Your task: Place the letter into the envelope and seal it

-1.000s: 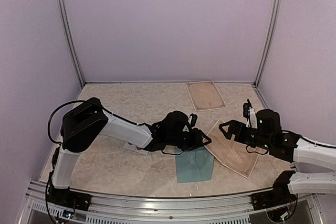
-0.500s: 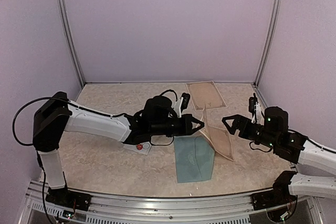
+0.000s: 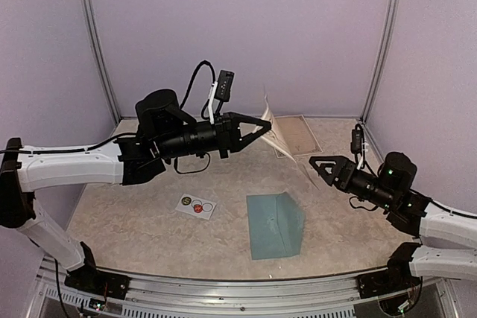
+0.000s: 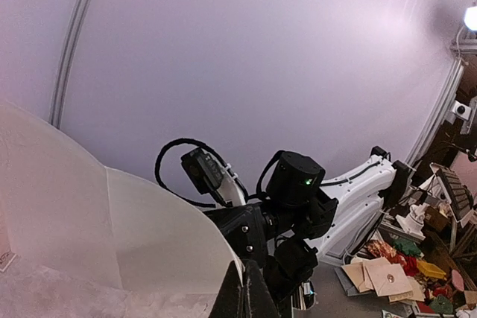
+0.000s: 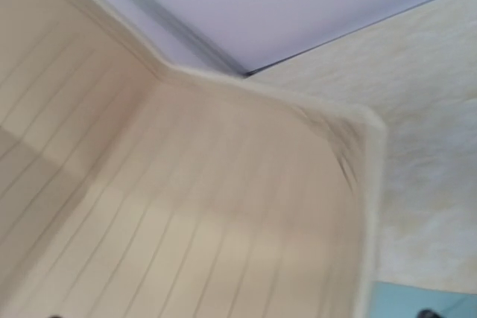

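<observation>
My left gripper (image 3: 260,126) is raised well above the table and shut on the top edge of the letter (image 3: 270,119), a cream lined sheet that hangs and curls down to the right. In the left wrist view the fingers (image 4: 249,297) pinch the sheet's edge (image 4: 112,236). My right gripper (image 3: 320,167) stands open just beside the sheet's lower end; the letter (image 5: 194,214) fills the right wrist view and hides its fingers. The teal envelope (image 3: 276,225) lies flat on the table in front, below both grippers, and shows as a corner (image 5: 417,304) in the right wrist view.
A second cream sheet (image 3: 299,133) lies flat near the back wall. A small white card with round stickers (image 3: 197,205) sits left of the envelope. Metal frame posts (image 3: 97,42) stand at the back corners.
The left arm has swung up and back, lifting the letter off the table by its edge. The right gripper has stayed open near the sheet's lower end.
</observation>
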Controlling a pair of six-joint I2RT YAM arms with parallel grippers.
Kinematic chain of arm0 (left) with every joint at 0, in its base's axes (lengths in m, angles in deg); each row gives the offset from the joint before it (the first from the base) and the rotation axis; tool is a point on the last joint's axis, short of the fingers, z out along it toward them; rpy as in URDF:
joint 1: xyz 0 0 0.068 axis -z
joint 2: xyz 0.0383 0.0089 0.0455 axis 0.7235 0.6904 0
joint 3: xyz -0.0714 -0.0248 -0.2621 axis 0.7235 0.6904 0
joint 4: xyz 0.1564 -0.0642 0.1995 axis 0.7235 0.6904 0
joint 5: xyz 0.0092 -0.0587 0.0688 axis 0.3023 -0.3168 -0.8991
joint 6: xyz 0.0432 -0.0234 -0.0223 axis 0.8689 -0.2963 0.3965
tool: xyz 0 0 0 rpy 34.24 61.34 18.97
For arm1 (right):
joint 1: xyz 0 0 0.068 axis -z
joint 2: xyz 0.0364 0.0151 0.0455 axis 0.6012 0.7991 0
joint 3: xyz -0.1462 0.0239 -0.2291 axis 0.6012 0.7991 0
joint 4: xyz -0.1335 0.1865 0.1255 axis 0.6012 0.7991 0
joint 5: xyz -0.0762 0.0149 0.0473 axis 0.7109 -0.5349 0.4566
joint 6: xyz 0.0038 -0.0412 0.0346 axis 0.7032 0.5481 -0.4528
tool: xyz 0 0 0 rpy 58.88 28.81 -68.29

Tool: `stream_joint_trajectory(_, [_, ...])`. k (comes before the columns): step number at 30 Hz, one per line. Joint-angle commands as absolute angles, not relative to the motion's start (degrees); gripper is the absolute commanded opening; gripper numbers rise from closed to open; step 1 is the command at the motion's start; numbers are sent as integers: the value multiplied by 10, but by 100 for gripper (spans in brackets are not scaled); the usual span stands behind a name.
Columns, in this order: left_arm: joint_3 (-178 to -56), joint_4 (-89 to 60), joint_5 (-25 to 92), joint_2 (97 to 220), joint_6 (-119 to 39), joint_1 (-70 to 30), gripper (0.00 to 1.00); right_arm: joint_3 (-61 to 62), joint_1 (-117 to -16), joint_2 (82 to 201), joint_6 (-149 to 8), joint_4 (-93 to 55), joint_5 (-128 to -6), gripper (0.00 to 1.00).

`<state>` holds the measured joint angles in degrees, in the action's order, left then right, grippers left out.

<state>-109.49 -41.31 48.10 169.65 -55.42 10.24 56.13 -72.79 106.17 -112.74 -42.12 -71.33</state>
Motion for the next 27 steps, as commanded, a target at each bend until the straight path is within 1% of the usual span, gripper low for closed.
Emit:
stream_joint_trajectory(1, [-1098, -399, 552, 1657, -493, 109, 0, 578, -723, 1084, -1175, -539, -790, 100])
stream_joint_trajectory(6, [-1123, -359, 564, 1639, -451, 118, 0, 580, -723, 1099, -1217, -543, -799, 100])
stream_joint_trajectory(9, [-1129, -344, 570, 1632, -434, 120, 0, 578, -723, 1109, -1247, -556, -826, 99])
stream_joint_trajectory(15, [-1133, -342, 596, 1624, -423, 126, 0, 580, -724, 1132, -1270, -608, -871, 100])
stream_joint_trajectory(19, [-1131, -347, 616, 1616, -423, 128, 0, 586, -723, 1166, -1299, -695, -909, 99])
stream_joint_trajectory(21, [-1128, -349, 620, 1613, -423, 129, 0, 587, -723, 1186, -1319, -746, -925, 94])
stream_joint_trajectory(23, [-1123, -347, 623, 1610, -422, 129, 0, 590, -723, 1200, -1333, -787, -933, 88])
stream_joint_trajectory(27, [-1114, -339, 618, 1600, -421, 130, 0, 599, -723, 1200, -1337, -815, -924, 66])
